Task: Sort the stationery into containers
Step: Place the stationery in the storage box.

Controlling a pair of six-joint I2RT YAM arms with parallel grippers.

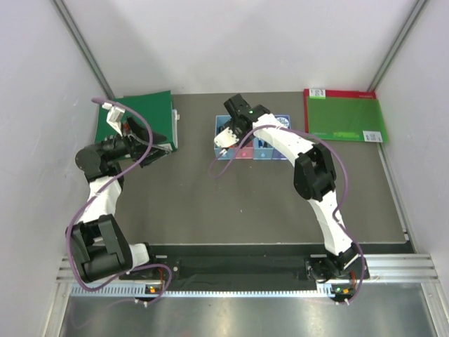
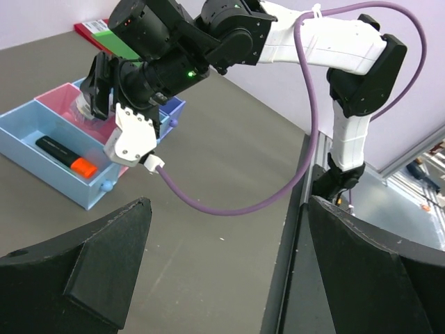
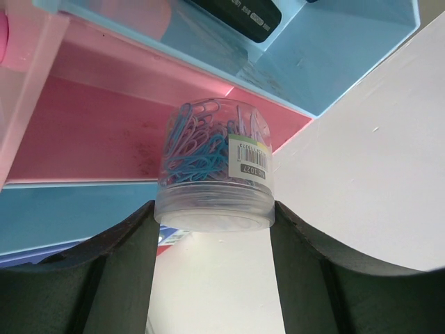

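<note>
Right claw clamped on the clear clip box, centre frame.
We hold it over the pink tray, upper left; next we lower and release. Left claw gapes, empty.

A green folder lies at the far-left corner of the dark grey table. At the table's far-right corner, well apart from it, lies a flat green board (red-edged, with a white label).

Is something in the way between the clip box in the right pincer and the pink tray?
Nothing visible. The right pincer holds the clip box over the pink tray, whose floor looks bare there.
</note>
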